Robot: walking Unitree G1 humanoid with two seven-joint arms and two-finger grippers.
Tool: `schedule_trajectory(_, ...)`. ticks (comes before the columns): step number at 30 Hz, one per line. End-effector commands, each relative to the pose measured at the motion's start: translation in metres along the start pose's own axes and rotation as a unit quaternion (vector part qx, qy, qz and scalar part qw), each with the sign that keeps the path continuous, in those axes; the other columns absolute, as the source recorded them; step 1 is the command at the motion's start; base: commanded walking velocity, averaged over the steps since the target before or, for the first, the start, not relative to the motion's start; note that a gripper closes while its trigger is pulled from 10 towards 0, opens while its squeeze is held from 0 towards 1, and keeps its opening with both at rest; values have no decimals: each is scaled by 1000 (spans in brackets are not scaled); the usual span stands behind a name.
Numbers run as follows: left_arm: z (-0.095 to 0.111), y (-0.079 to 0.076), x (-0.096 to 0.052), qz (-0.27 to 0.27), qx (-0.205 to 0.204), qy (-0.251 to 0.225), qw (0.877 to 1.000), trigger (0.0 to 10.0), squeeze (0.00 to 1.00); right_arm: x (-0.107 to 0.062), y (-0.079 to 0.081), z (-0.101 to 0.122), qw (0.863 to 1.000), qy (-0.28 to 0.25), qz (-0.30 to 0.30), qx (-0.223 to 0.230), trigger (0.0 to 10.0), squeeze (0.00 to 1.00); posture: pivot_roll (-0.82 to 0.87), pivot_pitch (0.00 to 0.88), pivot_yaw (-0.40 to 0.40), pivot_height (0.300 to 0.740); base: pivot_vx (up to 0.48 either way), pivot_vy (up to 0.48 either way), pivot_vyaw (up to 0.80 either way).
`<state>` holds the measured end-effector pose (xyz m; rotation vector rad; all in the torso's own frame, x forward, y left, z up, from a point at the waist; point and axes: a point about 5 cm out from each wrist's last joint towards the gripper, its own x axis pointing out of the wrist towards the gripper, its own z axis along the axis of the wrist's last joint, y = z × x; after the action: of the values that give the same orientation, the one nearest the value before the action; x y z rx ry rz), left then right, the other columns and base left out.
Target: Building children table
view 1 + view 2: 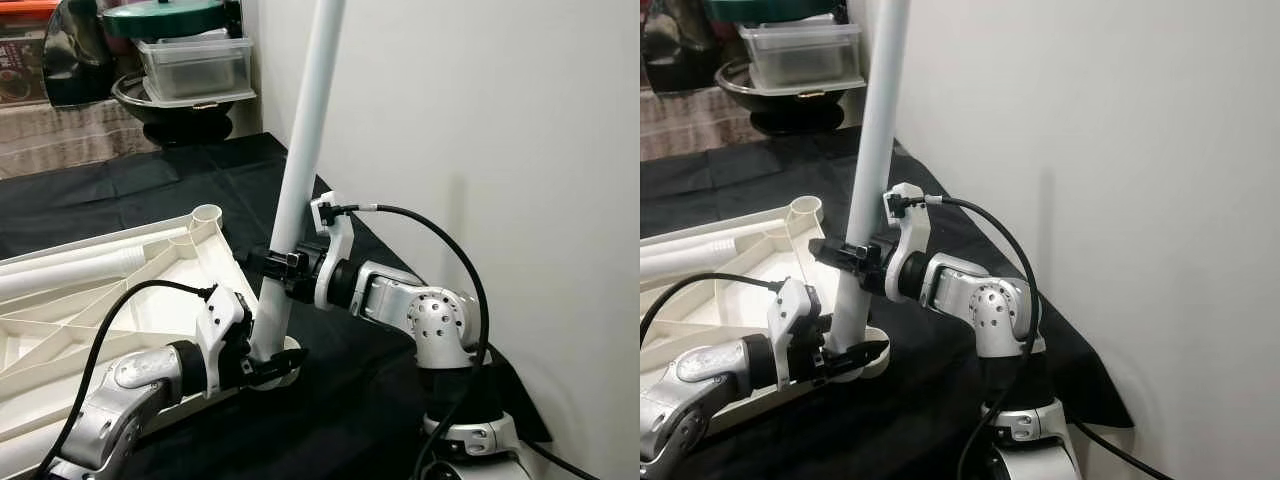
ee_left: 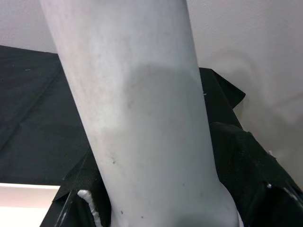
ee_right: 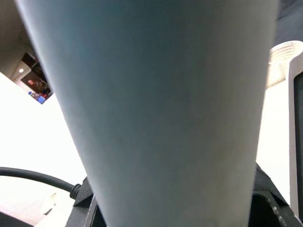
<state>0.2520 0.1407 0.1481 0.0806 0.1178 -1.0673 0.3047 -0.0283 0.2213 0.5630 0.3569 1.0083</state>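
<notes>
A white table top point(image 1: 110, 300) lies upside down on black cloth, its ribbed underside up. A long white table leg point(image 1: 303, 160) stands nearly upright in the near corner socket point(image 1: 290, 358), leaning slightly right. My right gripper point(image 1: 275, 265) is shut on the table leg about a third of the way up. My left gripper point(image 1: 262, 368) is shut on the table leg at its base, just above the socket. Both wrist views look straight onto the pale leg point(image 2: 142, 123) point(image 3: 156, 104). Another white leg point(image 1: 70, 272) lies flat inside the table top, near an empty corner socket point(image 1: 207, 214).
A white wall point(image 1: 480, 120) rises close on the right. Black cloth point(image 1: 130, 180) covers the work table. At the back left stand a dark bowl point(image 1: 180, 105), a clear plastic box point(image 1: 195, 65) and a green lid point(image 1: 165, 18). Black cables loop from both wrists.
</notes>
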Motion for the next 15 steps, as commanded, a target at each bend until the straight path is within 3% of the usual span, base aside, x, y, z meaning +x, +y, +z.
schedule_trajectory(1,0,-7,5,-27,23,-2,999,10000,0,-1,6,10,999,-31,26,21,0,0,20,0,-57,740,0,0,0)
schedule_trajectory(3,0,-7,5,-28,22,-1,999,10000,0,-1,7,10,999,-32,28,22,0,0,20,0,-57,740,0,0,0)
schedule_trajectory(4,-1,-6,3,-30,29,0,999,10000,247,-1,10,8,999,-29,33,26,0,0,20,0,-56,740,0,0,0)
schedule_trajectory(5,-2,-6,2,-30,33,0,999,10000,247,-1,11,6,999,-27,34,26,0,0,20,0,-56,740,0,0,0)
schedule_trajectory(6,-1,-4,1,-24,36,-3,999,10000,1000,-2,11,5,999,-26,32,24,0,0,23,0,-57,740,0,0,0)
schedule_trajectory(10,0,0,-1,-12,41,-7,999,10000,1000,-4,8,7,999,-33,22,18,0,0,24,0,-58,740,0,0,0)
schedule_trajectory(15,8,6,-11,21,46,-23,998,10000,1000,-17,-11,41,995,-92,-39,-30,0,0,21,0,-57,740,0,0,0)
